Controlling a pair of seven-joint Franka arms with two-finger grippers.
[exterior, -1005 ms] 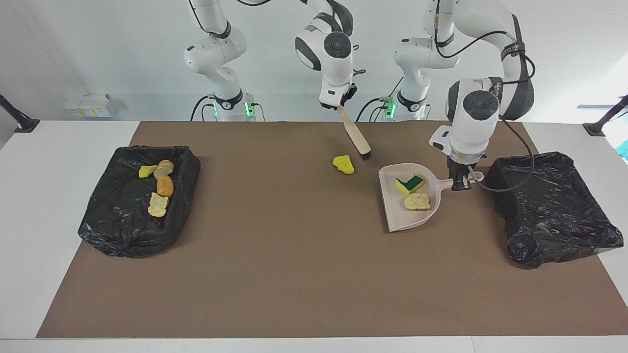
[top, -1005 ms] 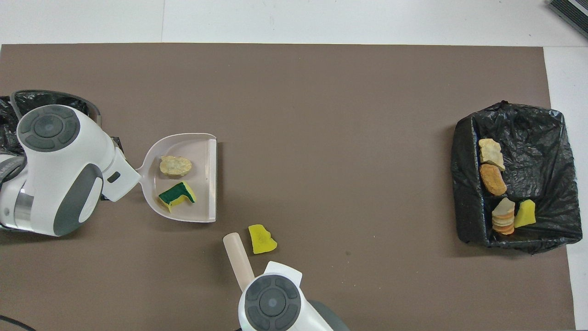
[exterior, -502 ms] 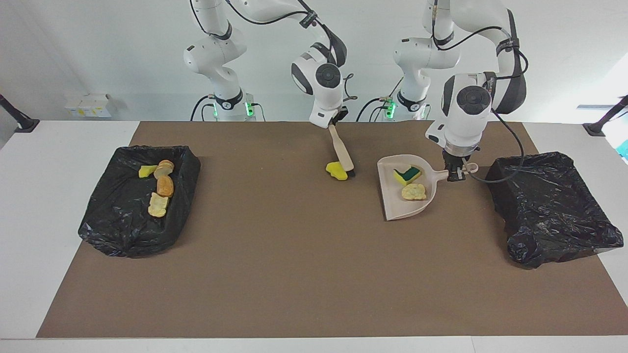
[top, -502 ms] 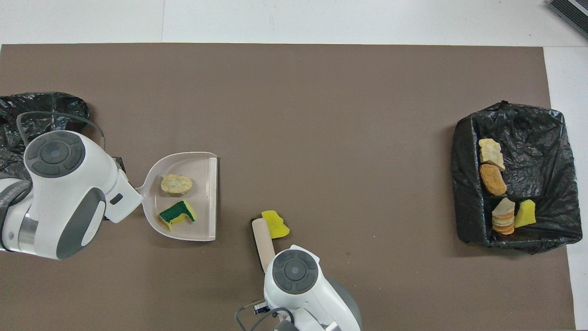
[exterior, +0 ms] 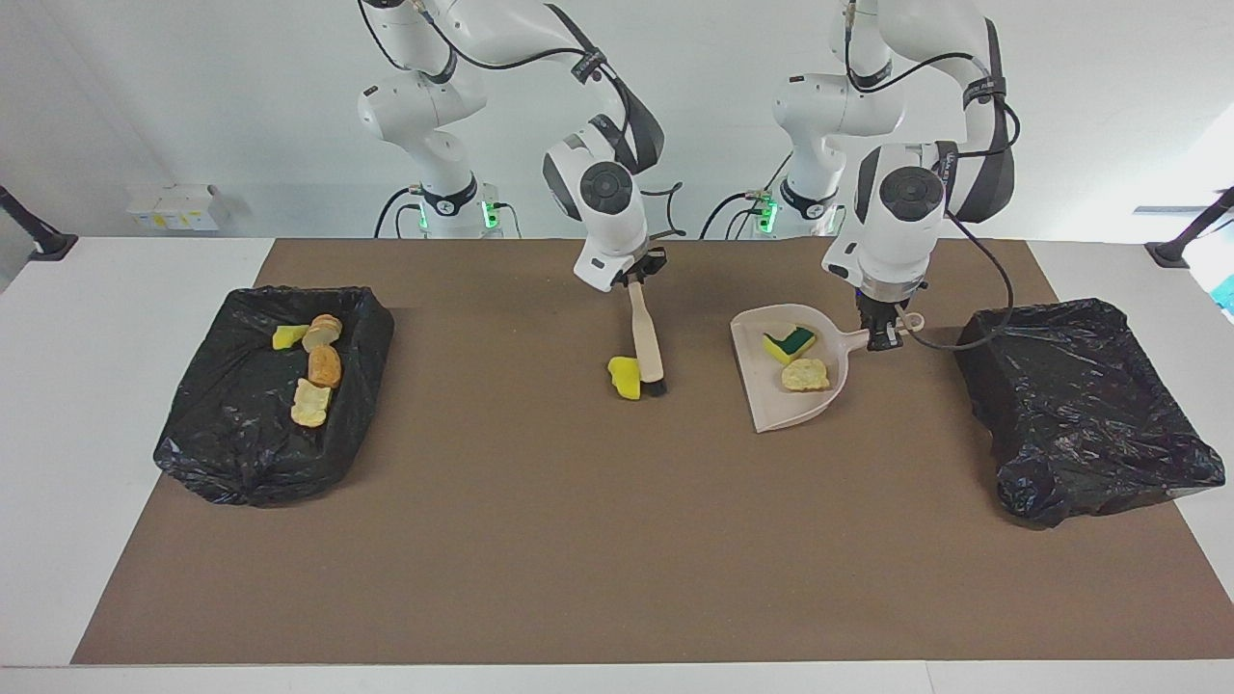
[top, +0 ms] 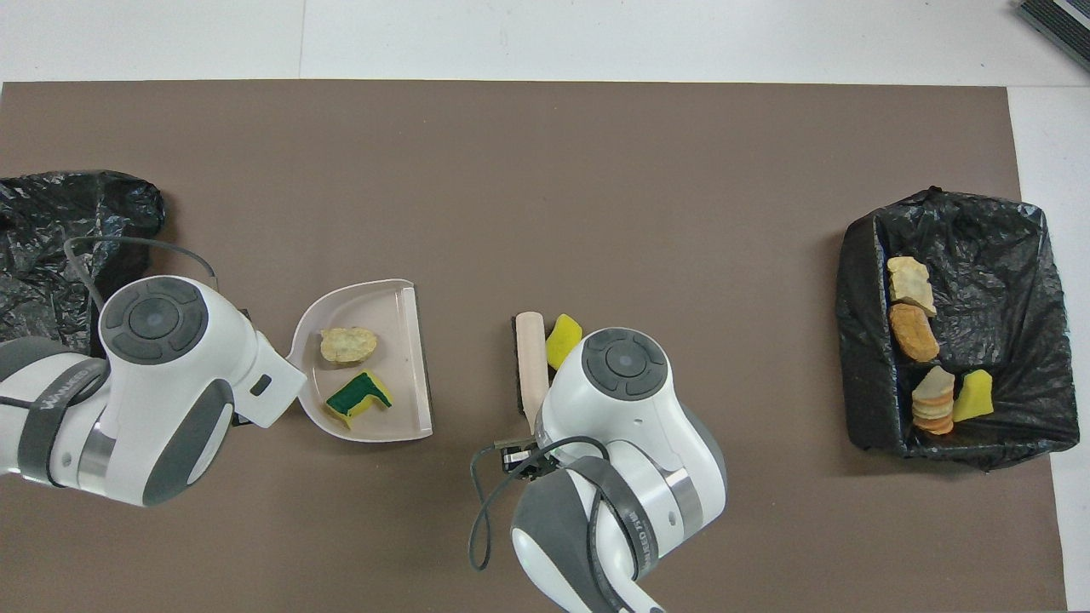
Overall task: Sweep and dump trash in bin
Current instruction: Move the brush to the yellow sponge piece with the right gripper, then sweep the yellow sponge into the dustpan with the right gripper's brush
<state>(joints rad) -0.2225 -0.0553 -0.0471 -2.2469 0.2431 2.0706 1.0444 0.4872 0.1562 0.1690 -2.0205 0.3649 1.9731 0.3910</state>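
So the trash is split three ways right now. One loose yellow sponge chunk (exterior: pixel 625 377) sits on the brown mat (exterior: pixel 578 540) near the middle of the table, touching the black bristles of the brush (exterior: pixel 646 339). Two more pieces are in the beige dustpan (exterior: pixel 771 410): a green-topped sponge piece (exterior: pixel 790 343) and a crusty bread piece (exterior: pixel 805 374), side by side, the sponge closer to the robots. The other four scraps (exterior: pixel 311 366), bread bits plus one yellow chunk, lie in a row in the black bag-lined bin (exterior: pixel 241 453) at the right arm's end of the table.

The right hand (exterior: pixel 633 280) is clamped shut on the brush's pale handle, brush tilted down to the mat. The left hand (exterior: pixel 880 337) is closed on the dustpan's handle, pan flat on the mat with its open edge facing the brush.

A second bin (exterior: pixel 1089 434) at the left arm's end has the same crinkly, shiny black plastic, nothing visible in it.

The mat is matte brown and covers most of the white table (exterior: pixel 87 386). A plain white wall (exterior: pixel 193 96) runs past the arm bases, with a small white box (exterior: pixel 175 206) against it.
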